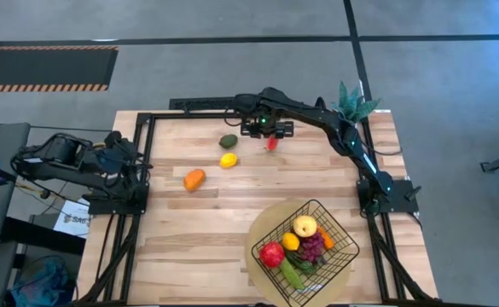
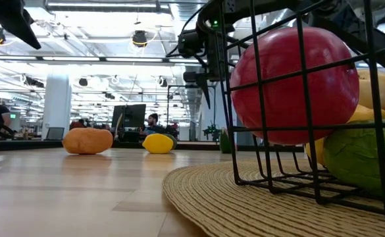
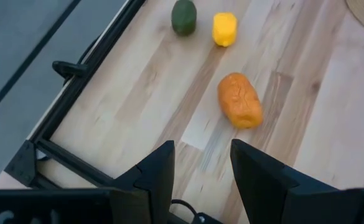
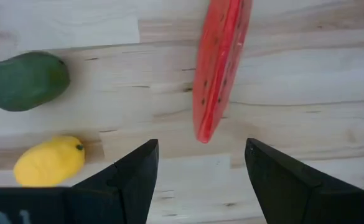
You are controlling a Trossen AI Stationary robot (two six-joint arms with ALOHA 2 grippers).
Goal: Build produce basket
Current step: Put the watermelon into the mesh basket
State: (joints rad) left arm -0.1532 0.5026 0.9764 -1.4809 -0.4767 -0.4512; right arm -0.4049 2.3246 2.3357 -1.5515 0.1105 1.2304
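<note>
Claw [image 4: 200,165] of right arm hangs spread above watermelon slice [image 4: 217,68].

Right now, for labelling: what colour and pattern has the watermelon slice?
Red with small dark seed specks; watermelon slice shows best in right wrist view.

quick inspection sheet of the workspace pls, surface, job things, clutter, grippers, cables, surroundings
surface: wooden table, black frame rails along its edges
job's things: basket on a round mat, holding a red apple and other produce; loose on the wood are an orange piece, lemon, avocado and watermelon slice
clutter: potted plant at the far right corner
grippers: right gripper open, above the watermelon slice; left gripper parted, empty, at the left edge
cables: nothing seen on the wood
surroundings: people at desks in the room behind, low view
</note>
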